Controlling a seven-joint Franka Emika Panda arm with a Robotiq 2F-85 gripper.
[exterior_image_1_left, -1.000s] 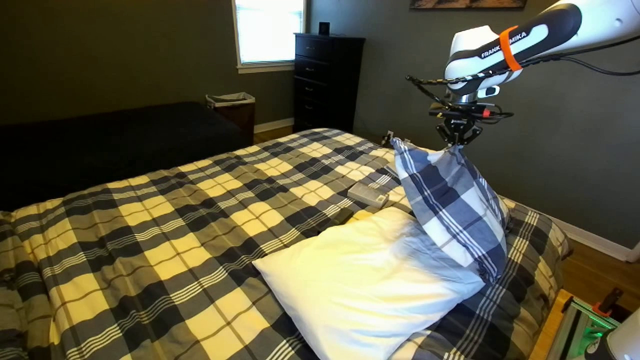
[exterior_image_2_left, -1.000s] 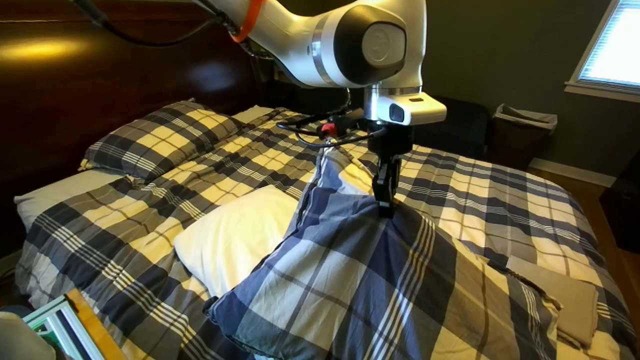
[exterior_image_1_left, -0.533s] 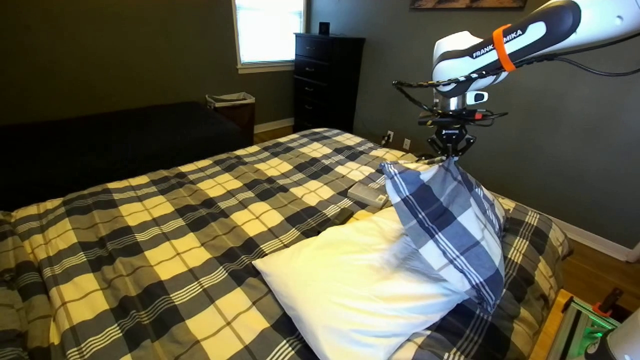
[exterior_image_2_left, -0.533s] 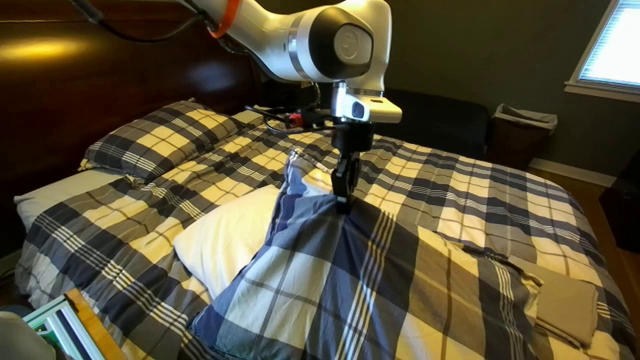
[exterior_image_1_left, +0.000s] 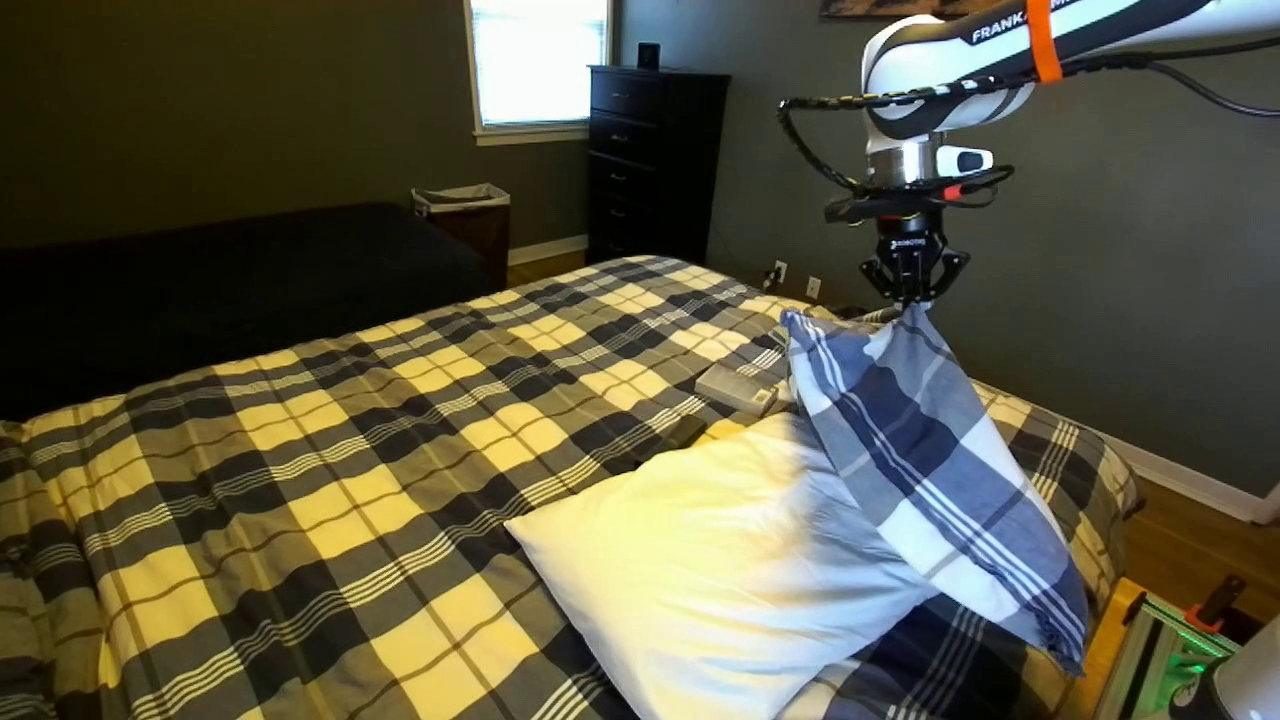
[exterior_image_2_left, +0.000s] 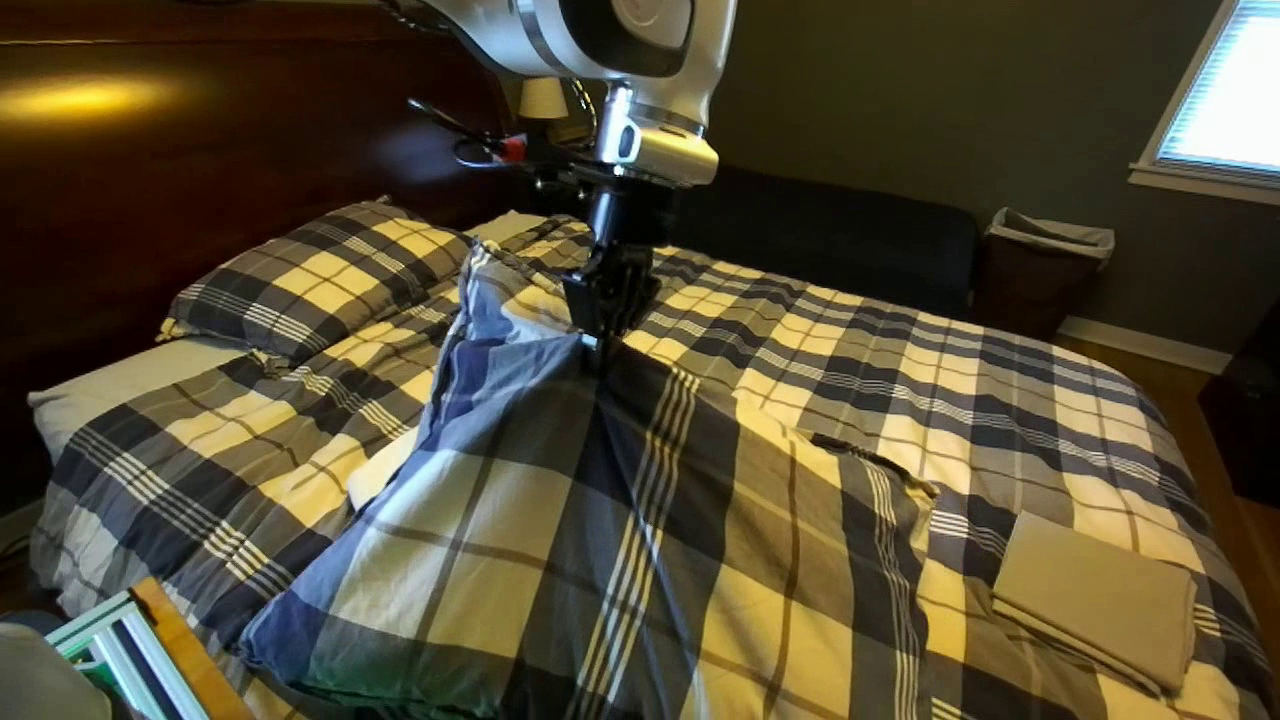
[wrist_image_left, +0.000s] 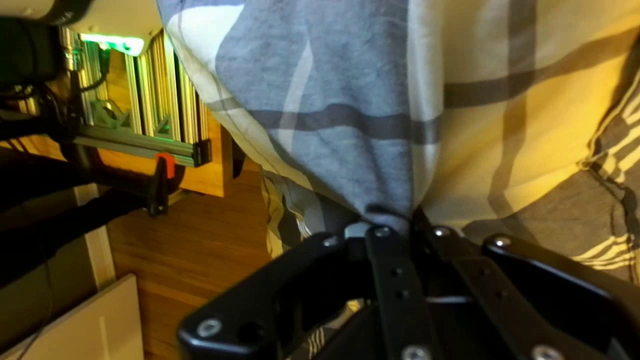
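A gripper (exterior_image_1_left: 912, 302) holds a big checked cloth (exterior_image_1_left: 925, 440) up over the bed (exterior_image_1_left: 350, 480).
The gripper's two fingers are squeezed together on a pinch of the checked cloth — one corner pokes up near them, and the rest hangs down in folds like a tent. A low corner hangs near a wooden board (exterior_image_2_left: 190, 650) at the side of the bed. In both exterior views the checked cloth hides part of a white pillow (exterior_image_1_left: 720, 570), which lies flat on the bed. A folded tan cloth (exterior_image_2_left: 1095, 605) sits near the bed's edge, well apart from the gripper. A checked pillow (exterior_image_2_left: 320, 275) lies by the brown headboard (exterior_image_2_left: 250, 140), and a black dresser (exterior_image_1_left: 655, 165) stands in the corner.
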